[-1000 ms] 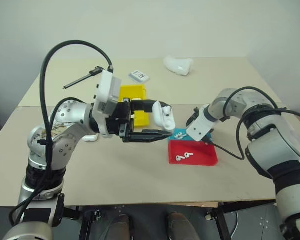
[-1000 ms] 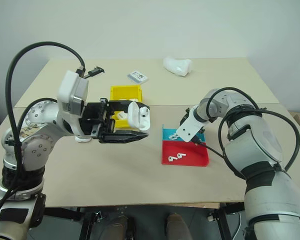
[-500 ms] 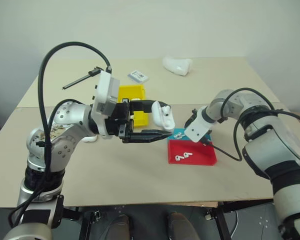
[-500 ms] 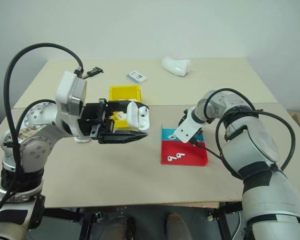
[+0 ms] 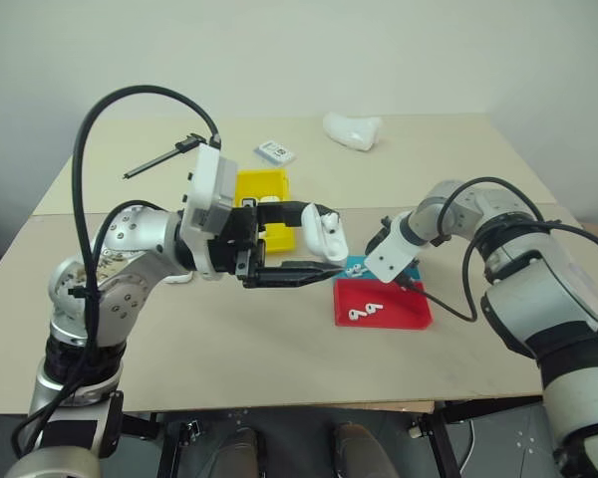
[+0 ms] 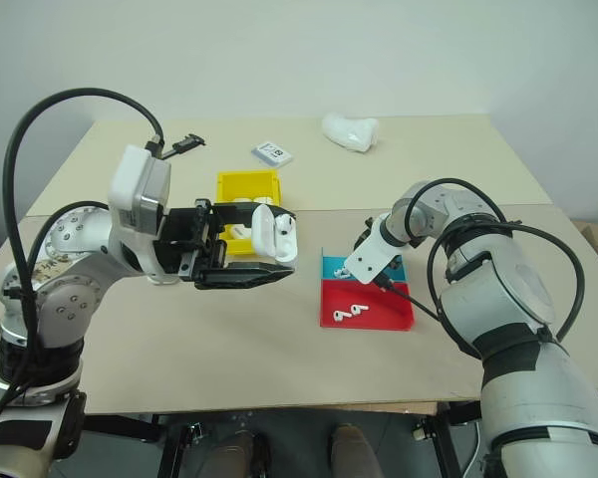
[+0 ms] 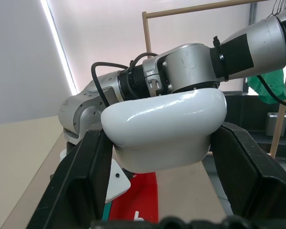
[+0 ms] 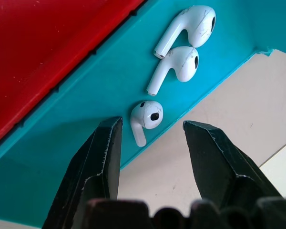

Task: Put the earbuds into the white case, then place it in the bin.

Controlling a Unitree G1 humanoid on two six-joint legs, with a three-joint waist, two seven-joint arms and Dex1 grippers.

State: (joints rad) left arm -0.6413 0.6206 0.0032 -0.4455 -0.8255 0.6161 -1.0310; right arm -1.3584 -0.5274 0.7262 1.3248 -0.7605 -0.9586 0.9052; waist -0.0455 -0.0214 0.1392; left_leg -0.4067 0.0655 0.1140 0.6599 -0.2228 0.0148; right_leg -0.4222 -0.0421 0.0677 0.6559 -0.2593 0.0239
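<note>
Left gripper (image 5: 317,247) jaws clamping white case (image 7: 164,129), right gripper (image 8: 150,136) jaws parted around earbud (image 8: 146,117)

Beige surface (image 5: 229,349). Red tray (image 5: 384,305) touching teal tray (image 5: 357,266). Lumpy white object (image 5: 353,128) and flat labelled box (image 5: 276,151) far back.

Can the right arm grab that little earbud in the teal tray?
Probably yes. The right gripper hangs just over the earbud in the teal tray, jaws open either side, nothing between.
</note>
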